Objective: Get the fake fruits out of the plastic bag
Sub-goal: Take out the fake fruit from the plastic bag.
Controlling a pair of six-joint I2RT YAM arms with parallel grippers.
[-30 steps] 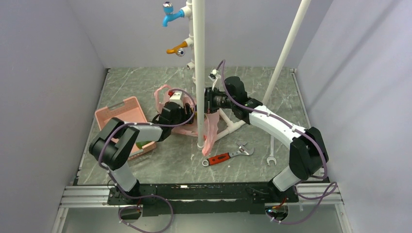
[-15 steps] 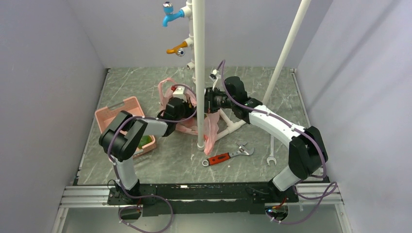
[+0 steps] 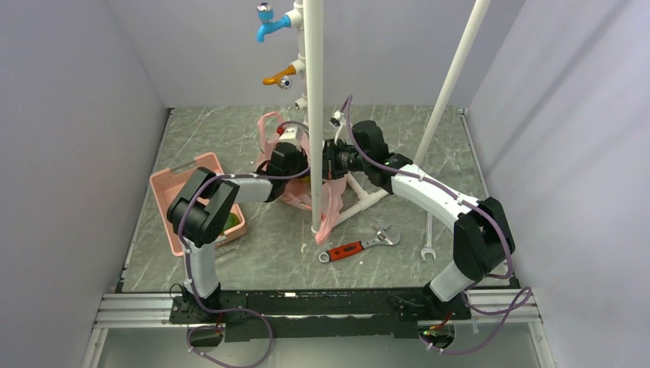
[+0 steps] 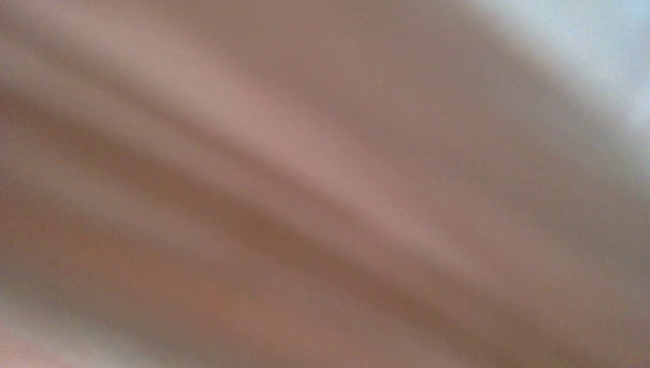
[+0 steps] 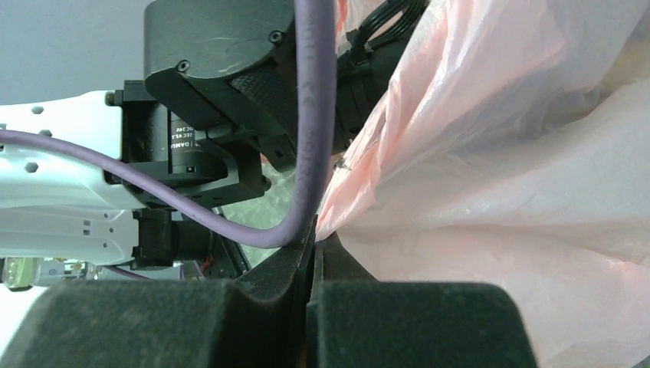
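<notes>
The pink plastic bag (image 3: 287, 195) lies crumpled at the foot of the white pole, its handle loops (image 3: 268, 123) standing up. My left gripper (image 3: 295, 167) is pushed into the bag's mouth and its fingers are hidden. The left wrist view shows only blurred pink plastic (image 4: 322, 184) against the lens. My right gripper (image 5: 313, 238) is shut, pinching the bag's edge (image 5: 337, 207), and holds it up just right of the pole (image 3: 328, 165). One green fruit (image 3: 229, 222) lies in the pink basket. A yellow-green fruit inside the bag shows.
The rigid pink basket (image 3: 180, 188) sits left of the bag. A vertical white pole (image 3: 314, 115) and a slanted pipe (image 3: 452, 84) rise from the table. A red-handled wrench (image 3: 356, 247) and a steel spanner (image 3: 428, 238) lie at the front right. Blue (image 3: 268, 23) and yellow (image 3: 277, 77) taps are at the back.
My left arm has swung right and pushed deeper into the bag, toward the pole. The bag's handle loops have shifted right with it. The right arm has held still.
</notes>
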